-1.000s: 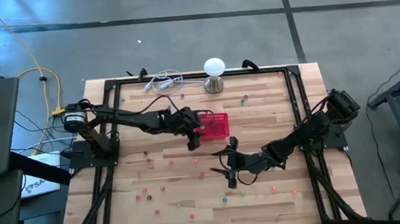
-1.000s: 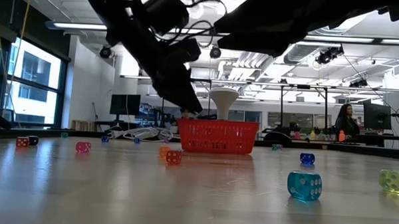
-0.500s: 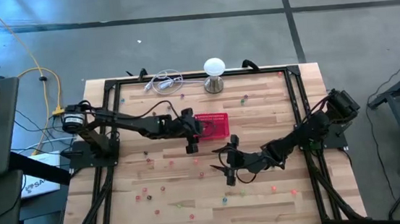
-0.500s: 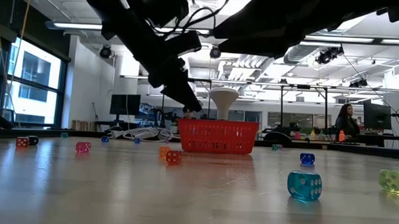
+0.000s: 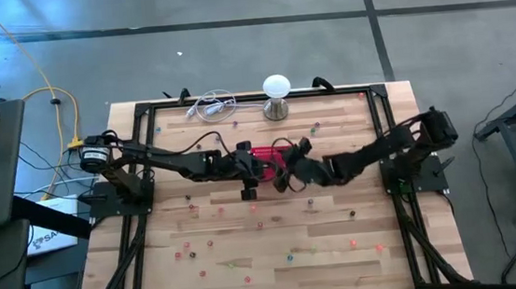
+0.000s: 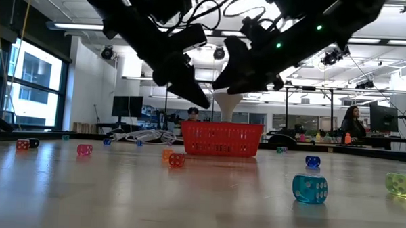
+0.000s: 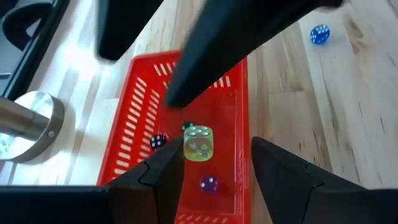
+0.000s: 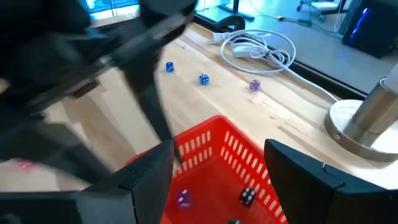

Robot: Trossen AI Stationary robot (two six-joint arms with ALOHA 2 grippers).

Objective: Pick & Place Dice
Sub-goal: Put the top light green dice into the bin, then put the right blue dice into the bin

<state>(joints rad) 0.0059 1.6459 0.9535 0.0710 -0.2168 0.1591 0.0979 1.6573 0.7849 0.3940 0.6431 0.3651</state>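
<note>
Over the red basket (image 5: 274, 162) near the middle of the table (image 5: 249, 257) I have both arms meeting from opposite sides. My left gripper (image 5: 249, 181) hangs at the basket's left edge with its jaws apart; its wrist camera shows nothing clamped between the two dark fingers (image 7: 158, 177). A yellow-green die (image 7: 198, 144) shows in the gap between them, over the basket floor, and I cannot tell whether it is in the air or lying there. My right gripper (image 5: 290, 165) sits just above the basket's right side, jaws spread wide and empty, looking down into the mesh.

Inside the basket I see a purple die (image 7: 208, 183), a dark die (image 7: 158, 141) and a green one (image 7: 188, 127) partly hidden behind the yellow-green die. Most of the dice (image 5: 191, 253) lie scattered across the wood, well apart from the basket, mainly toward the front half of the table. From table height, a blue die (image 6: 309, 188) and a pale green one (image 6: 401, 184) sit closest to the camera, with pink and orange ones nearer the basket.

Behind the basket stands a white ball lamp (image 5: 276, 94) on its metal base, with a coiled white cable (image 5: 213, 106) beside it.
</note>
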